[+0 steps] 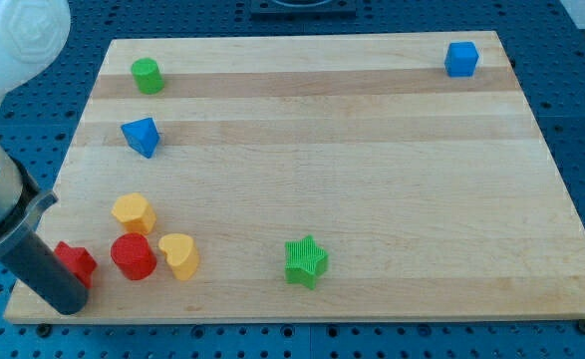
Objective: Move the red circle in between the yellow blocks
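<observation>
The red circle (133,256) stands near the view's bottom left of the wooden board (372,179). A yellow hexagon-like block (133,212) sits just above it and a yellow heart (179,255) touches its right side. My tip (70,302) is at the bottom left, just left of and below a second red block (75,261), which lies left of the red circle. The rod partly hides that red block, so its shape is unclear.
A green cylinder (146,75) and a blue triangle-like block (141,136) are at the upper left. A blue cube (461,59) is at the top right. A green star (305,261) lies at the bottom middle. The arm's body fills the left edge.
</observation>
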You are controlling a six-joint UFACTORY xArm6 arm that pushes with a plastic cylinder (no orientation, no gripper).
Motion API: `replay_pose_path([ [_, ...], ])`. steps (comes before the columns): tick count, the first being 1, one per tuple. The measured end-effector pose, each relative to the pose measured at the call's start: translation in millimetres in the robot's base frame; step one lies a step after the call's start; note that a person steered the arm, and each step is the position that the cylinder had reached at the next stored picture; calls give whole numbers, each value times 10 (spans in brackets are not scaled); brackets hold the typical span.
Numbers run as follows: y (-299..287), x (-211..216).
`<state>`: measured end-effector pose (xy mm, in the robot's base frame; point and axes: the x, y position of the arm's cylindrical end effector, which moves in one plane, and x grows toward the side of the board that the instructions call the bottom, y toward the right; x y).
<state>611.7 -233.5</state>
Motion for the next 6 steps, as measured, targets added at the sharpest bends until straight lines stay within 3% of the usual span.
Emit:
replay_pose_path([
  [5,356,-78],
  [6,354,-334],
])
